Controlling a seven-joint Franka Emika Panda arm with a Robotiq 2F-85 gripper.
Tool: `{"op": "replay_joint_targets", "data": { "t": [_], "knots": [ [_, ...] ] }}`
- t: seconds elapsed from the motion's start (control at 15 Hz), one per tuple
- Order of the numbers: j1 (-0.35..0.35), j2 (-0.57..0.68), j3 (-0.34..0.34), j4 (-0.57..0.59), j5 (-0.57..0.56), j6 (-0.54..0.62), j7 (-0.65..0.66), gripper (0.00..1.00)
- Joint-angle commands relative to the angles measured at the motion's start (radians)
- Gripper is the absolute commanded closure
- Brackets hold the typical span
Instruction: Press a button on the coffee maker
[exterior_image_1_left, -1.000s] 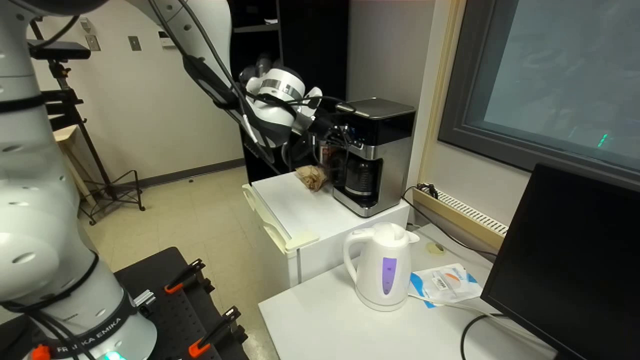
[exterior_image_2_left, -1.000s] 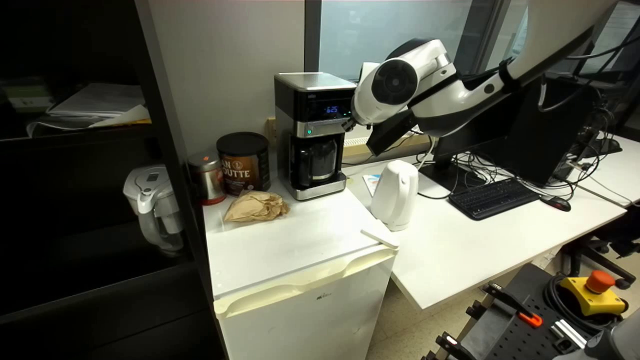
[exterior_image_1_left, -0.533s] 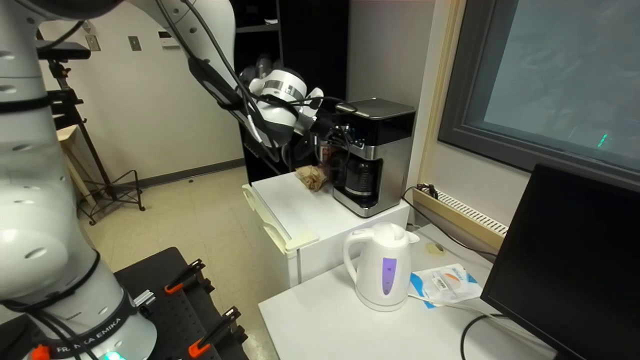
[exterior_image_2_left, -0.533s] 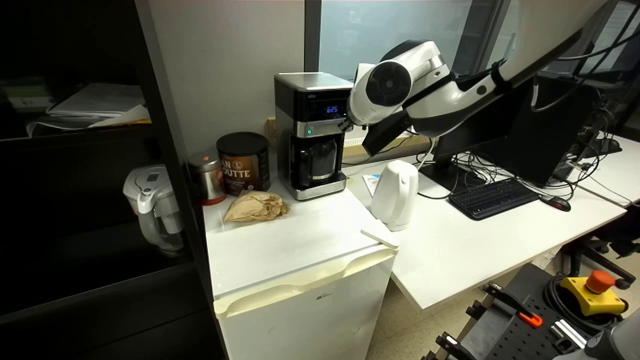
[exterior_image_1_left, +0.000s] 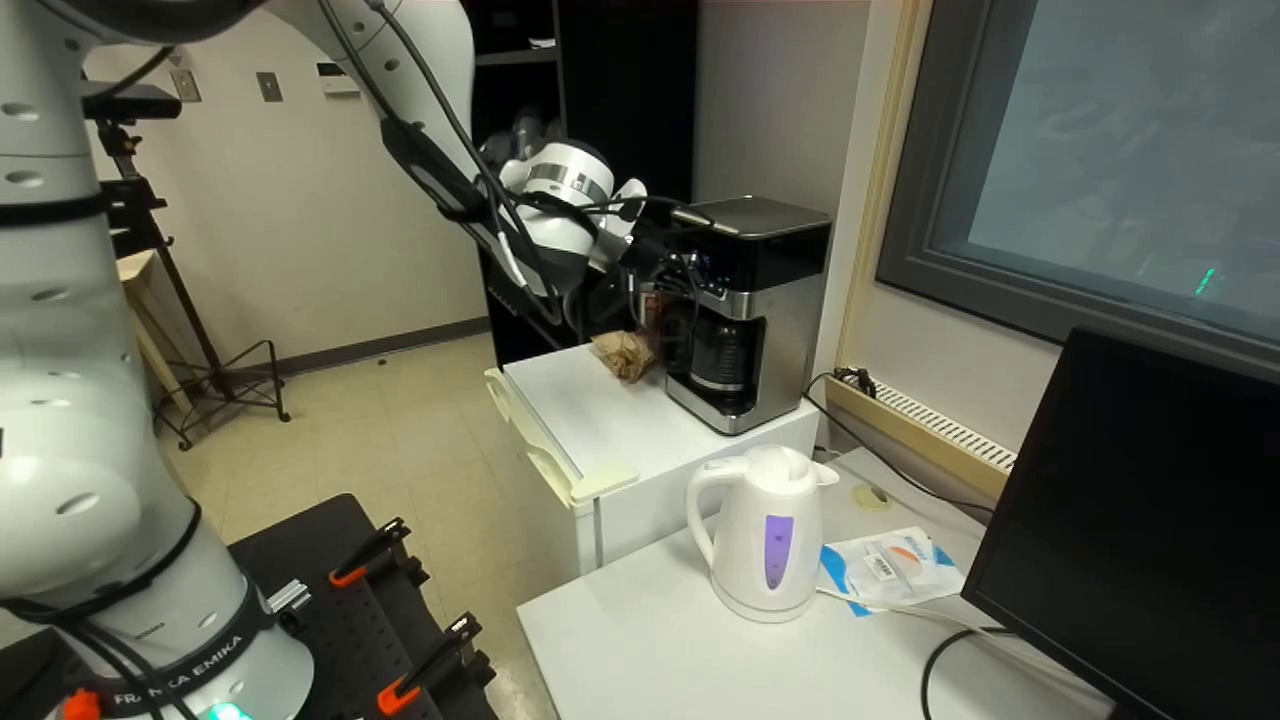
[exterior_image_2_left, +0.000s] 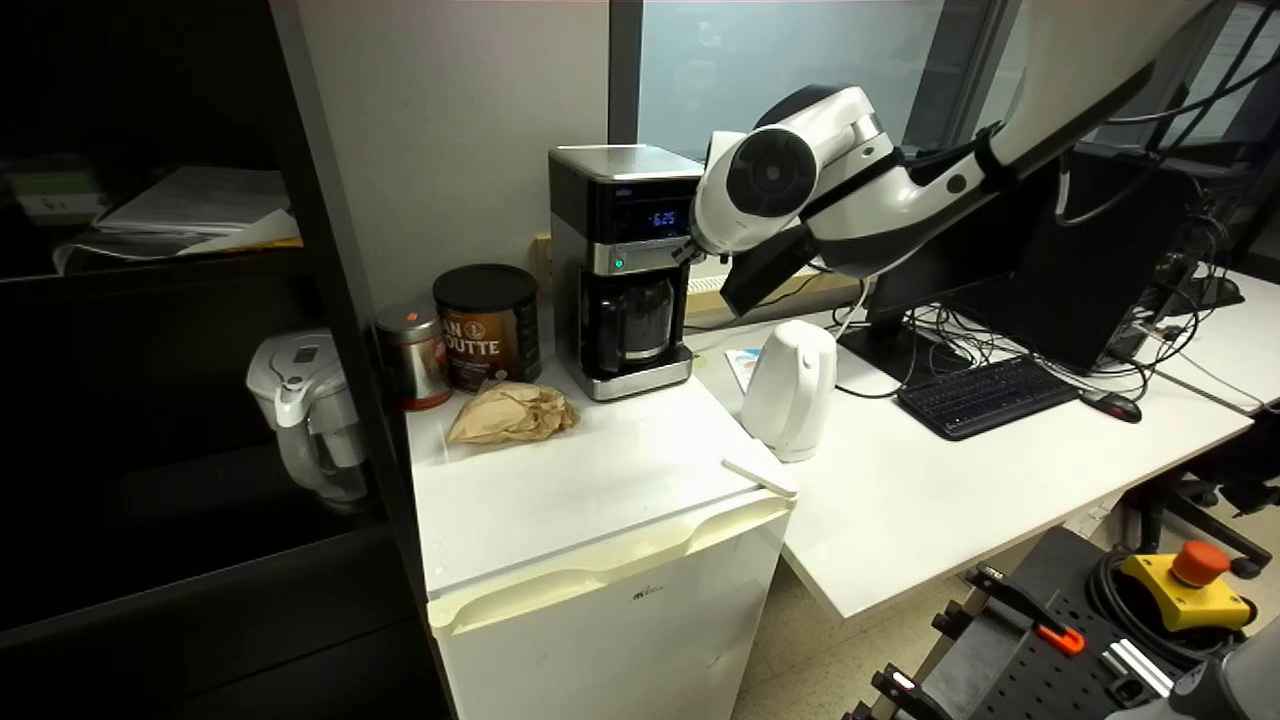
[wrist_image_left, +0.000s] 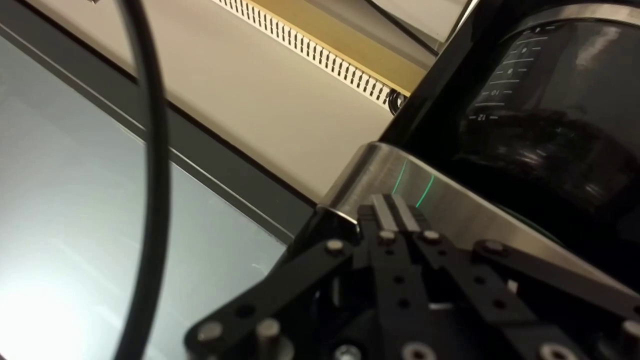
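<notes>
The coffee maker is a boxy black machine with a silver band and a glass carafe. In an exterior view its front shows a blue display and a small green-lit button on the silver band. My gripper is at the right part of this front, right of the green light, by the band's height. In the wrist view the gripper is shut and empty, its tips over the silver band, which shows green streaks. Whether the tips touch the band cannot be told.
The coffee maker stands on a white fridge beside a brown paper bag, a coffee can and a metal canister. A white kettle and a monitor stand on the adjacent table. A dark shelf is alongside.
The arm has shifted a little; in an exterior view the gripper has moved slightly left and down along the coffee maker's front, toward the green light. The coffee maker has not moved.
</notes>
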Motion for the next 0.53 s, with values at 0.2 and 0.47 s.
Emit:
{"op": "replay_joint_targets", "data": {
  "t": [0.2,0.47],
  "knots": [
    [0.021,0.021,-0.023,0.031,-0.035,0.015,0.047,0.98],
    [0.021,0.029,-0.023,0.041,-0.050,0.016,0.064,0.98]
  ]
}}
